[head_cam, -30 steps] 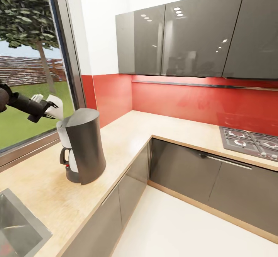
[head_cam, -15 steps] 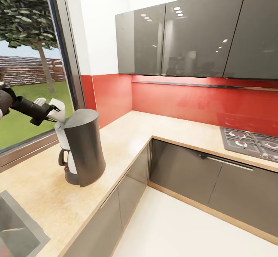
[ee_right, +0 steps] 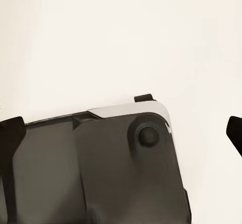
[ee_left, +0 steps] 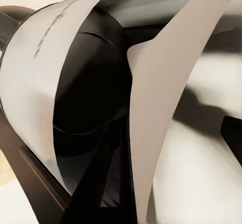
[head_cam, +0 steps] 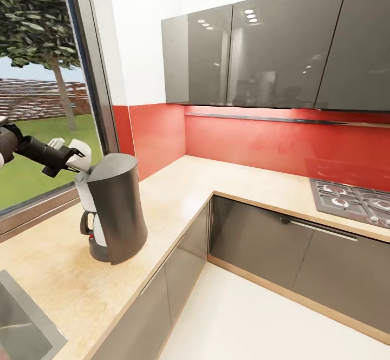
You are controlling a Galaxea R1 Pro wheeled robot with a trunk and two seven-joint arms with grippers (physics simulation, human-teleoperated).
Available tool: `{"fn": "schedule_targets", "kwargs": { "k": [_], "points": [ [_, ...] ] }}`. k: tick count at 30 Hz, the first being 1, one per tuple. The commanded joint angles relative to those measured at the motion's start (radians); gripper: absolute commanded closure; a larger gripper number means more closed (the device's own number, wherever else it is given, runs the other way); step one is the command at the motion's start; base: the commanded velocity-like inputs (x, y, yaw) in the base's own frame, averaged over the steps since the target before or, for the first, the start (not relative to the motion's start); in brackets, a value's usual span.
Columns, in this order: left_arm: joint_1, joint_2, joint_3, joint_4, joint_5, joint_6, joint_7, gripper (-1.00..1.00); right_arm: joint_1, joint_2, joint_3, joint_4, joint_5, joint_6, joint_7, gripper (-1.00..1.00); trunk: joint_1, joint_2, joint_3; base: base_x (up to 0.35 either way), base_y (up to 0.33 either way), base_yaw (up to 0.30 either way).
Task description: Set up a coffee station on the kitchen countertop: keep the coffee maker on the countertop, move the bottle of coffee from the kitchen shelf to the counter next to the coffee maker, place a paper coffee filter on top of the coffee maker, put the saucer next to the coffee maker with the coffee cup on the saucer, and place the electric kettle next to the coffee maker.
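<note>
The coffee maker [head_cam: 115,208] stands on the kitchen countertop [head_cam: 179,187] by the window, its dark grey shell towards me. My left gripper [head_cam: 67,157] reaches in from the left, shut on a white paper coffee filter [head_cam: 80,153]. The filter's lower edge sits at the machine's white upper housing. Up close in the left wrist view, the curled filter [ee_left: 166,98] hangs over the coffee maker's dark top [ee_left: 91,98]. In the right wrist view, my right gripper [ee_right: 121,133] is open with nothing between its fingers, above the robot's dark base [ee_right: 101,173] and pale floor.
A steel sink [head_cam: 21,322] is set in the counter at the near left. A gas hob [head_cam: 352,197] lies on the counter's right run. Glossy grey wall cabinets [head_cam: 254,51] hang above the red backsplash. Open floor [head_cam: 260,316] lies in the counter's inner corner.
The whole picture has shifted slightly, so the camera moved. My left gripper still holds the filter at the coffee maker's top, with hardly any move relative to it.
</note>
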Motion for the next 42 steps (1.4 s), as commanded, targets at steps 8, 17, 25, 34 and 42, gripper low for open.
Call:
{"fn": "schedule_targets", "kwargs": {
  "k": [8,17,25,34,42],
  "points": [
    [0.0,0.0,-0.002,-0.001,0.01,0.0,0.009,1.0,0.0,0.0,-0.002,0.001,-0.007,-0.004,0.001,-1.0,0.0,-0.001,-0.001,0.051,0.0,0.0],
    [0.006,0.001,-0.003,-0.001,0.001,-0.001,0.009,1.0,0.0,0.0,-0.002,0.001,-0.007,-0.004,0.001,-1.0,0.0,-0.001,-0.001,0.003,0.0,0.0],
    [0.012,0.002,-0.004,-0.003,-0.002,-0.004,0.009,1.0,0.0,-0.001,-0.002,0.001,-0.007,-0.004,0.001,-1.0,0.0,-0.001,-0.001,0.0,0.0,0.0],
    [0.013,0.002,-0.011,-0.006,-0.003,-0.007,0.009,1.0,0.0,-0.001,-0.002,0.001,-0.007,-0.004,0.001,-1.0,0.0,-0.001,-0.001,0.0,0.0,0.0],
    [0.013,0.001,-0.101,-0.015,-0.002,-0.008,0.009,1.0,0.0,-0.001,-0.002,0.001,-0.007,-0.005,0.001,-1.0,0.0,-0.001,-0.001,0.0,0.0,0.0]
  ]
}}
